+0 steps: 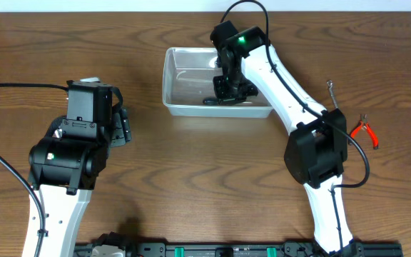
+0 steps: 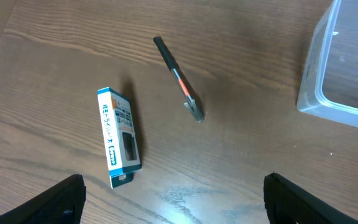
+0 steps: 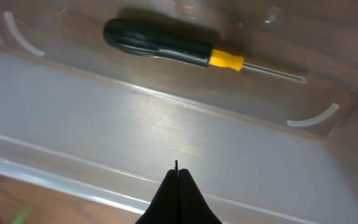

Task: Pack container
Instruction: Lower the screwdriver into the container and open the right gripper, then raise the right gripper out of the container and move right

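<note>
Container (image 1: 184, 107): clear plastic tub, upright on the bench (image 1: 63, 36) at centre rear; judged light, thin-walled and somewhat flexible; smooth, so liable to slide if pushed. It is best taken at the rim or steadied by a wall, not by its slick floor.

Contents: one screwdriver (image 3: 166, 50), black handle and yellow collar, lying flat beside one long wall.

Right gripper (image 3: 177, 180): inside the tub, above its floor; fingers closed tip to tip; nothing held.

Left gripper (image 2: 174, 180): spread wide, empty, hovering over the bench left of the tub. Below it, apart from each other, lie a blue-and-white boxed item (image 2: 118, 137) and a slim pen-like tool (image 2: 179, 78); both judged light; nothing obstructs either.

Red-handled pliers (image 1: 366, 133) lie well to the right, beside the right arm; that arm's own span is the likely obstruction there.
</note>
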Controlling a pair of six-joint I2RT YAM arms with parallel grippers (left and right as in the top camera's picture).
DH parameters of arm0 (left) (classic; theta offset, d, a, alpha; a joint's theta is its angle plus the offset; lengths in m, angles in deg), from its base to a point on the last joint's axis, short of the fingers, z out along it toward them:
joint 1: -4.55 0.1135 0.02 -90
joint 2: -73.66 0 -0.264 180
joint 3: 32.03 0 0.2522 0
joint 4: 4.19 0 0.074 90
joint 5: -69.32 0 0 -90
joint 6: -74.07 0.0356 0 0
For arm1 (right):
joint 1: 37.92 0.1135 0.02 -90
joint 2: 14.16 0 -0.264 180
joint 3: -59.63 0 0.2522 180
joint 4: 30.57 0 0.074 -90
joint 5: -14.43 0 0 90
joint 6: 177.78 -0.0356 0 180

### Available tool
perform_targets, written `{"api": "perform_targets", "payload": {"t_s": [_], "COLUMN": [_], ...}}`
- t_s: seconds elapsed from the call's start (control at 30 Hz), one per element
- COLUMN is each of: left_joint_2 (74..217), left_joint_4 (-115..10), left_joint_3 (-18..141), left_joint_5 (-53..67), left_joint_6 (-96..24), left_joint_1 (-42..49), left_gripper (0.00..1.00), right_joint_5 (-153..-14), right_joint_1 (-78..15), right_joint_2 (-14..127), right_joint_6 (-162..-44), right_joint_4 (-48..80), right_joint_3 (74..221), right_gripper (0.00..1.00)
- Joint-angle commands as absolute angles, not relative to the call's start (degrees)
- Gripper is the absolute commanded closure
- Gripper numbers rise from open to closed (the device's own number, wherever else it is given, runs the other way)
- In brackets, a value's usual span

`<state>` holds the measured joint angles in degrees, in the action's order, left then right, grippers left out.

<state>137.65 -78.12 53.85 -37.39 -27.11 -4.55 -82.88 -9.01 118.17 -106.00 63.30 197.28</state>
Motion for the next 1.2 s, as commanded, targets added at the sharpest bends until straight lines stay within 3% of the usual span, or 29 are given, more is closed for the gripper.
{"api": "perform_targets", "payload": {"t_s": [0.0, 0.67, 0.73, 0.83, 0.9, 1.03, 1.1, 1.17], "left_joint_2": [137.65, 137.63, 137.63, 137.63, 137.63, 137.63, 137.65, 137.63], "left_joint_4": [-78.6, -78.84, -78.84, -78.82, -78.82, -78.82, -78.82, -78.82], "left_joint_3": [54.61, 54.61, 54.61, 54.61, 54.61, 54.61, 54.61, 54.61], "left_joint_5": [-37.88, -37.88, -37.88, -37.88, -37.88, -37.88, -37.88, -37.88], "left_joint_6": [-27.42, -27.44, -27.44, -27.44, -27.44, -27.44, -27.44, -27.44], "left_joint_1": [-4.36, -4.36, -4.36, -4.36, -4.36, -4.36, -4.36, -4.36], "left_gripper": [0.18, 0.18, 0.17, 0.17, 0.17, 0.18, 0.17, 0.17], "right_joint_5": [-85.35, -91.51, -91.67, -89.31, -86.49, -86.11, -86.64, -87.36], "right_joint_1": [-8.14, -8.05, -8.03, -8.12, -8.44, -9.43, -9.56, -9.47], "right_joint_2": [119.28, 119.28, 119.28, 119.37, 119.37, 119.39, 119.59, 119.92], "right_joint_6": [-104.18, -91.14, -88.32, -85.34, -85.32, -84.03, -82.9, -81.87], "right_joint_4": [64.24, 62.85, 62.56, 60.68, 58.06, 52.46, 50.93, 50.69], "right_joint_3": [196.91, 196.91, 196.91, 196.91, 196.91, 196.91, 196.91, 196.91], "right_gripper": [0.99, 0.94, 0.91, 0.78, 0.78, 0.87, 0.99, 0.99]}}
